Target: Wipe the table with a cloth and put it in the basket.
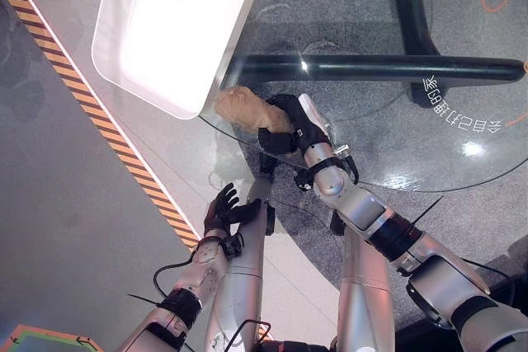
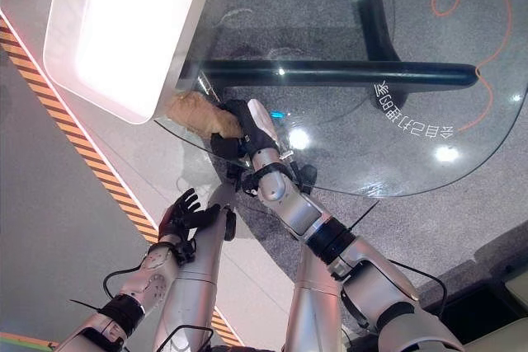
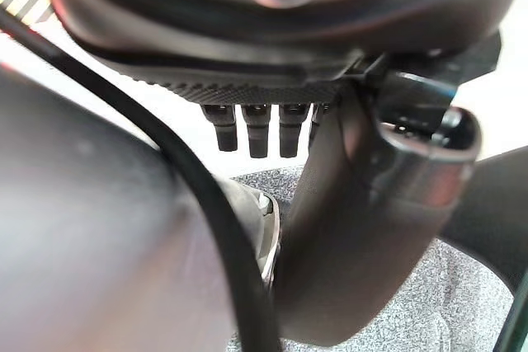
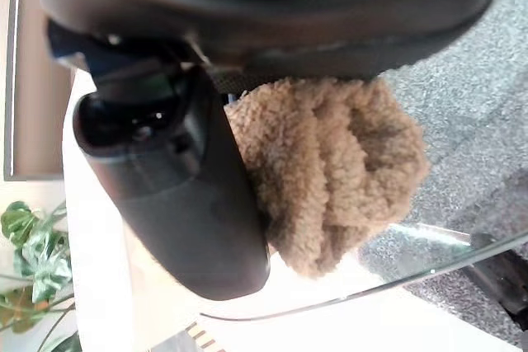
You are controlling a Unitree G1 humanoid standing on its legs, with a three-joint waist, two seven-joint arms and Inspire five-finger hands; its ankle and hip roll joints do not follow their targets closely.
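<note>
A round glass worktop (image 1: 429, 146) was seen from above, with a dark frame showing through the glass. A white basket (image 1: 115, 47) stood on the worktop's left part, its near corner reaching close to the worktop's edge.

A tan, fleecy cloth (image 1: 241, 109) was bunched up at the near left edge of the glass, just beside the basket's near corner. The right hand (image 1: 289, 121) was wrapped around the cloth, fingers and thumb curled over it; in the right wrist view the cloth (image 4: 330, 171) was seen bulging out past the thumb, with the glass edge directly below it. Whether the cloth was pressed to the glass or lifted slightly clear could not be told.

The left hand (image 1: 224, 208) was held low, off the worktop and nearer the robot, with fingers spread loosely and nothing in them. In the left wrist view its fingers (image 3: 256, 129) were seen hanging straight.

The step in hand was judged to be the wiping of the glass with the cloth. For the next move, the cloth would need to be kept in the grip and moved to the right, away from the basket.
</note>
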